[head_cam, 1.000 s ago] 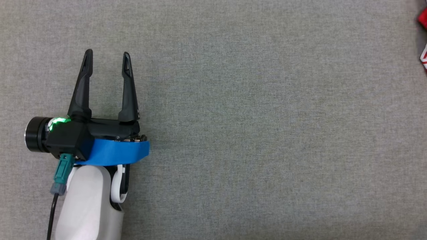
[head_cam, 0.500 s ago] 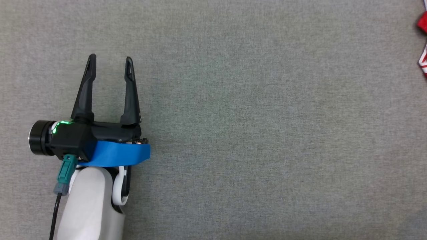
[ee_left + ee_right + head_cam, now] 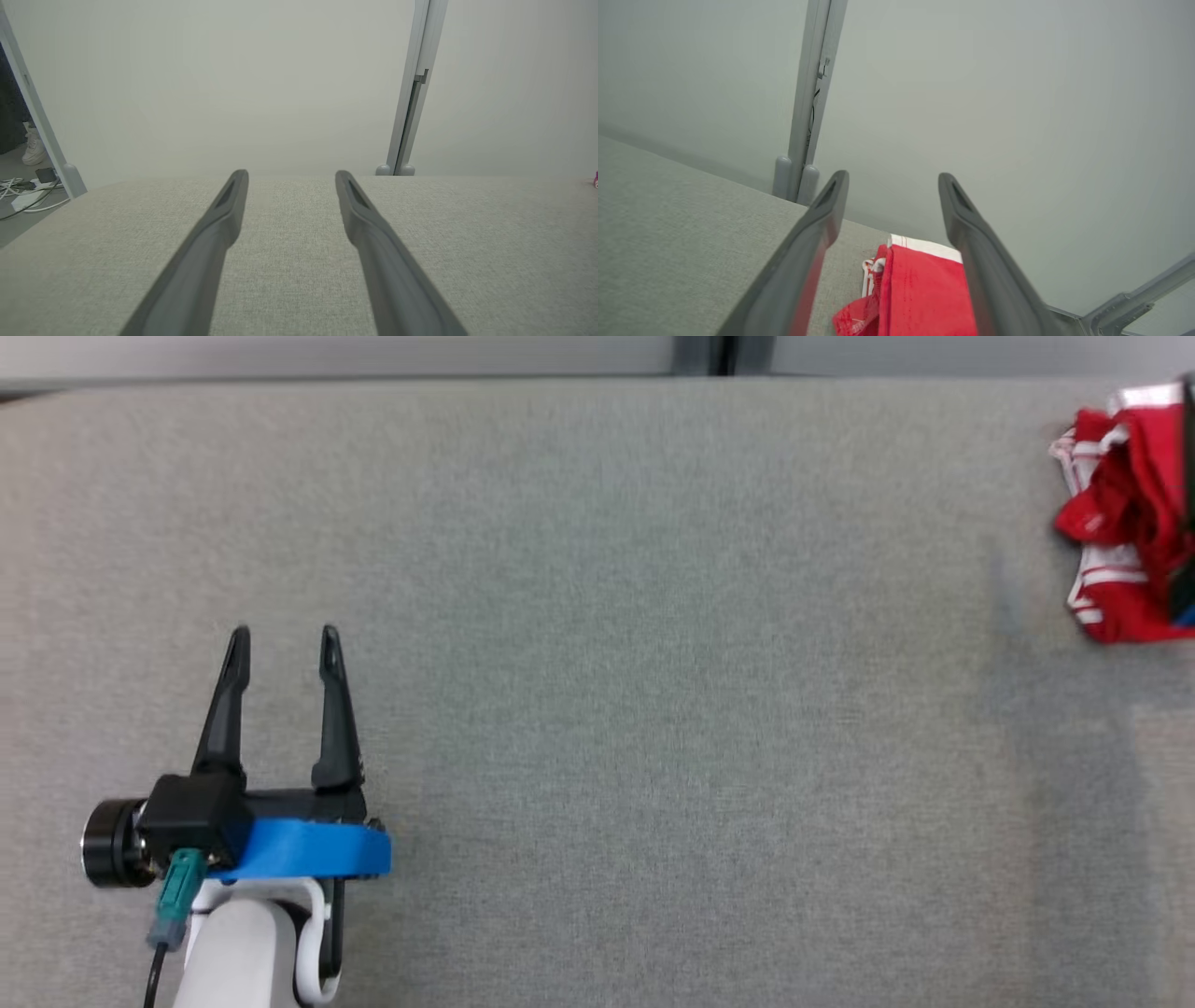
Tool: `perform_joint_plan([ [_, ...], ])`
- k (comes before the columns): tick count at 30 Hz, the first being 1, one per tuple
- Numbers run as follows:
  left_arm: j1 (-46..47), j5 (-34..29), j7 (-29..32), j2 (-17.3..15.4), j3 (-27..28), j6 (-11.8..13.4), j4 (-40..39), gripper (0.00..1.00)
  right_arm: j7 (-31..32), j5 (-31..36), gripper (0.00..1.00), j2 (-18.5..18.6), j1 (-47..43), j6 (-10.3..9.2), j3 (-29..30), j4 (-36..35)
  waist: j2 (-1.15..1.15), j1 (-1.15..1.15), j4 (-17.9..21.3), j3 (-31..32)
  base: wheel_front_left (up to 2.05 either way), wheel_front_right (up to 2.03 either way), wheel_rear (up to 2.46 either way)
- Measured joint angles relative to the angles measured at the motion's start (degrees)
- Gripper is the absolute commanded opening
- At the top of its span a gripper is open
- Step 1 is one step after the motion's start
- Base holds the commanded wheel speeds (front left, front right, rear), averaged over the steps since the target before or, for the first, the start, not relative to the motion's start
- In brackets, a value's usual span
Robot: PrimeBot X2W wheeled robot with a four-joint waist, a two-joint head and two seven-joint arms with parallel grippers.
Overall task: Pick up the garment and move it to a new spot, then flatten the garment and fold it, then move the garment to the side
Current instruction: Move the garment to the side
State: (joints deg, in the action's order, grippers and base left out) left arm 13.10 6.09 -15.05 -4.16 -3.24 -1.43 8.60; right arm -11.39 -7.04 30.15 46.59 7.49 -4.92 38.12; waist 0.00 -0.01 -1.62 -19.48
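Red garment (image 3: 1116, 523) far rt on table (image 3: 653, 663) — L gripper (image 3: 285, 635) & R gripper (image 3: 893, 177) wide open, empty.

The left end effector (image 3: 283, 637) sits at the lower left of the head view, both long dark fingers (image 3: 227, 709) pointing up the frame and spread apart. A blue band (image 3: 308, 849) wraps its base above the pale forearm (image 3: 243, 957). A teal connector (image 3: 177, 894) with a black cable (image 3: 151, 980) attaches at the wrist. The right end effector (image 3: 893, 179), seen in the right wrist view, has its jaws standing wide apart.
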Motion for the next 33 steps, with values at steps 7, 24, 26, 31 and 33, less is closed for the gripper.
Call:
perform_joint_plan([
  [7,-4.84,0.42,-0.01,-0.08,0.75,0.32,1.52,1.00,-2.41,-1.32,1.00,-10.04,-8.10,0.00,-0.73,-4.25,0.00,-0.01,-0.17,7.05,0.00,0.00,0.00],
  [24,-9.71,1.21,-0.01,0.36,-0.46,0.40,3.91,1.00,-0.93,-0.80,1.00,-23.84,-31.70,0.00,5.65,-19.89,0.00,0.00,1.52,15.96,0.00,0.00,0.00],
  [26,-9.76,1.40,-0.01,0.38,-0.79,0.37,4.25,1.00,-0.21,-0.63,1.00,-24.70,-34.38,-0.01,6.37,-22.34,0.00,0.00,1.37,16.49,0.00,0.00,0.00],
  [31,-9.79,1.49,-0.01,0.46,-1.33,0.35,4.69,1.00,1.34,-0.48,1.00,-26.43,-40.21,-0.01,7.47,-28.03,0.00,0.00,0.79,17.32,0.00,0.00,0.00],
  [33,-9.86,1.59,-0.01,0.48,-1.42,0.37,4.95,1.00,2.08,-0.30,1.00,-26.79,-42.22,-0.01,7.98,-30.14,0.00,0.00,0.42,17.61,0.00,0.00,0.00],
])
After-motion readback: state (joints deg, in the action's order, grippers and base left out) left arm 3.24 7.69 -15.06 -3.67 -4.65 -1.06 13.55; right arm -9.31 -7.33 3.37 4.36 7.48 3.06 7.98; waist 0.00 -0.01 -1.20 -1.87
